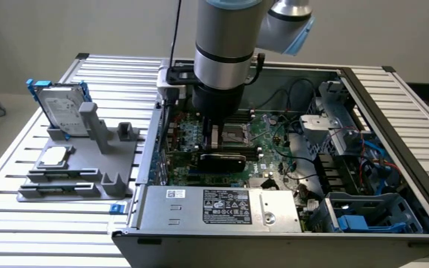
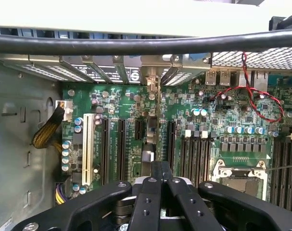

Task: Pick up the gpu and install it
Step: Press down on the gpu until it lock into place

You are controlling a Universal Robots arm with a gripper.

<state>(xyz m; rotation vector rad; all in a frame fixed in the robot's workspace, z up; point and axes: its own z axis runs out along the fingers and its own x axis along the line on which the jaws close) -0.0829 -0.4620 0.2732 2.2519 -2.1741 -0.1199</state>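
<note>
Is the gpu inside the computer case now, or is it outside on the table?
Inside. The gpu sits under the gripper, over the motherboard, within the case walls.

**Your count of the scene**

You have one robot arm [image 1: 225, 50] and one gripper [image 2: 161, 185]. It reaches into one open computer case [image 1: 393, 111], which holds one motherboard [image 2: 131, 103], one gpu [image 1: 223, 162], one power supply [image 1: 222, 209] and one blue drive cage [image 1: 367, 215]. In the wrist view you can count one white slot [image 2: 88, 149] and one CPU socket [image 2: 239, 175]. On the slatted table [image 1: 20, 229] you see one grey fixture [image 1: 80, 167], carrying one hard drive [image 1: 60, 109] in its blue frame.
</note>
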